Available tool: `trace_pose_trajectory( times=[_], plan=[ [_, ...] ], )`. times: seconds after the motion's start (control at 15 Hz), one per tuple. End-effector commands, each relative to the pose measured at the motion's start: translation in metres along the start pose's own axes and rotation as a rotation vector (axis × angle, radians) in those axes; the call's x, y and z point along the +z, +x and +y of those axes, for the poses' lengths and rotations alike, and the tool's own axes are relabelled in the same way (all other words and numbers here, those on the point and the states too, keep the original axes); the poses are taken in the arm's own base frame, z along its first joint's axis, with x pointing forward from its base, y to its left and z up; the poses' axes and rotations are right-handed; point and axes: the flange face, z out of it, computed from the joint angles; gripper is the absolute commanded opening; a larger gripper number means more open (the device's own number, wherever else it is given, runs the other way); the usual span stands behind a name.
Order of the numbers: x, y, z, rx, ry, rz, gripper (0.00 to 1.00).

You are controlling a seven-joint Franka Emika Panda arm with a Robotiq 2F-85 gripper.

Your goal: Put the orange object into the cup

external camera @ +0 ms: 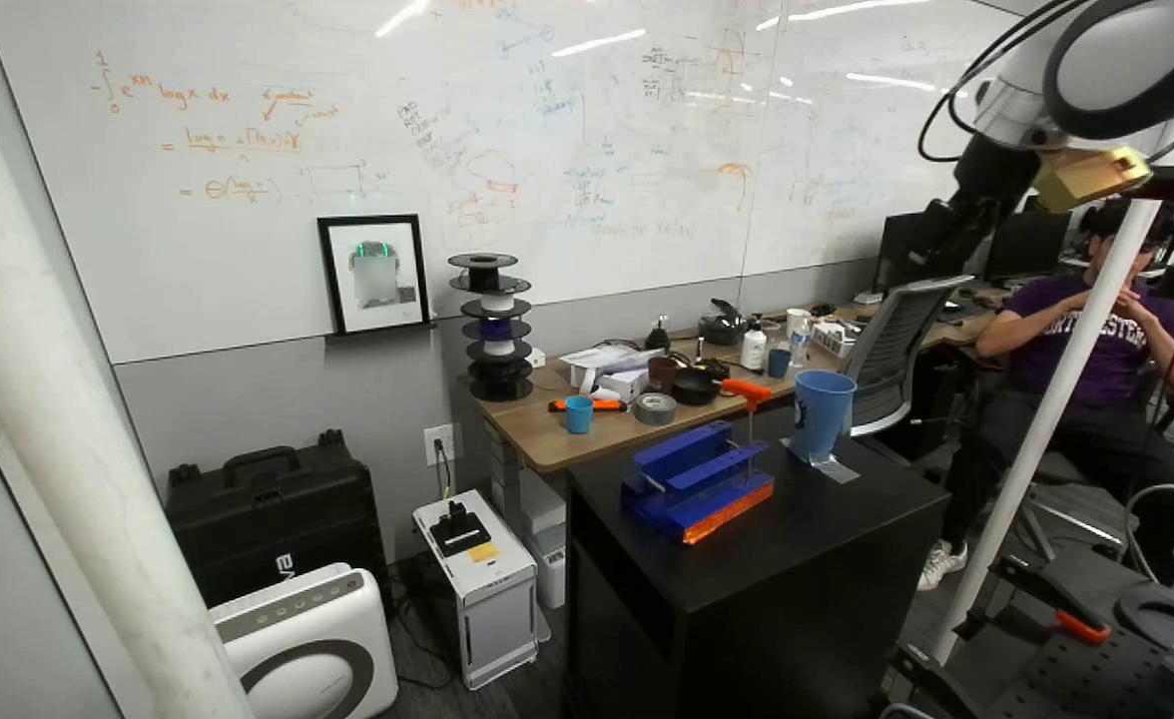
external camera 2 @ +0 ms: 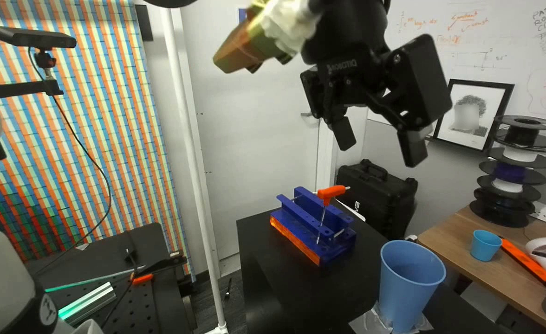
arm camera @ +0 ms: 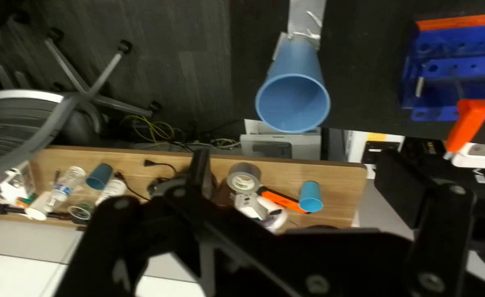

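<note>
The arm is white, the claw black, lettered ROBOTIQ.

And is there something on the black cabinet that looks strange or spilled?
Yes, the blue cup: silvery tape seems to hold its base to the black cabinet, unusual for a cup. Nothing looks spilled.

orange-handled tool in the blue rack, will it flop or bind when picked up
Likely stiff: the orange handle looks hard and its thin shaft is straight. It could bind if pushed sideways, since the shaft stands in the blue rack. Held off-centre, it may swing, with that shaft below the handle.
</note>
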Motion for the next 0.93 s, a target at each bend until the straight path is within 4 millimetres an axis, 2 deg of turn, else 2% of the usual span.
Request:
trace_pose_trajectory(
  times=[0.0, 0.2, 0.33, 0.6, 0.87],
  plan=[
    [0.035, 0.059, -0.052, -0.111, 0.147, 0.023, 1.0],
    [0.066, 0.087, -0.098, -0.184, 0.281, -0.049, 1.0],
    [0.089, 0.101, -0.116, -0.219, 0.333, -0.097, 1.0],
    [0.135, 0.112, -0.128, -0.238, 0.387, -0.261, 1.0],
    [0.169, 0.115, -0.139, -0.263, 0.418, -0.379, 1.0]
  ],
)
